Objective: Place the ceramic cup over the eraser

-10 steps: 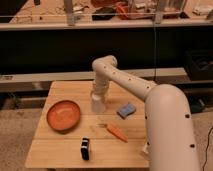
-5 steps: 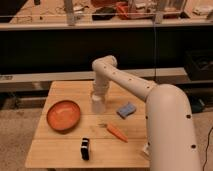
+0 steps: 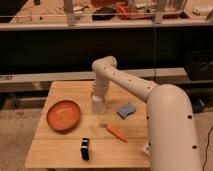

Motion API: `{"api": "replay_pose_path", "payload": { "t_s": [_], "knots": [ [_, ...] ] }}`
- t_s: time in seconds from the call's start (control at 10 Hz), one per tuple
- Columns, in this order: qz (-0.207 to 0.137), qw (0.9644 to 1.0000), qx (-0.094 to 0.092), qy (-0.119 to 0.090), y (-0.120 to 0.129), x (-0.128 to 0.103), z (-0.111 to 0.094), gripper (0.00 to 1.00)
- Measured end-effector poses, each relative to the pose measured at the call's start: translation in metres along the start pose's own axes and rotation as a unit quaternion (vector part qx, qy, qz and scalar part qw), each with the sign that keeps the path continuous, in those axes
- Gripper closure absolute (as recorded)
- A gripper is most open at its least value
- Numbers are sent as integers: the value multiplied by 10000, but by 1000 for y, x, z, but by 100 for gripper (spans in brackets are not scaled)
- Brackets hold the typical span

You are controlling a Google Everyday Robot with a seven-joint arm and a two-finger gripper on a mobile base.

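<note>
The small white ceramic cup (image 3: 98, 104) stands on the wooden table (image 3: 60, 150), just right of the orange bowl. My gripper (image 3: 98, 95) points straight down and sits right on top of the cup, hiding its rim. A small black block with a white band, which looks like the eraser (image 3: 85, 148), lies near the table's front edge, well in front of the cup and to its left.
An orange bowl (image 3: 63, 115) sits at the table's left. A blue sponge (image 3: 126, 110) lies right of the cup. An orange carrot-shaped piece (image 3: 117, 132) lies in front of it. My white arm (image 3: 167, 125) covers the table's right side. Dark shelves stand behind.
</note>
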Motion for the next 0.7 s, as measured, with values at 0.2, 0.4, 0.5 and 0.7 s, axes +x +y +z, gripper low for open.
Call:
{"api": "replay_pose_path", "payload": {
  "t_s": [0.2, 0.4, 0.5, 0.7],
  "knots": [
    [-4, 10000, -5, -2, 0, 0, -1, 94],
    [-59, 10000, -17, 2, 2, -3, 0, 94],
    [-69, 10000, -21, 3, 2, -3, 0, 94],
    [-70, 10000, -23, 4, 2, -3, 0, 94]
  ]
}}
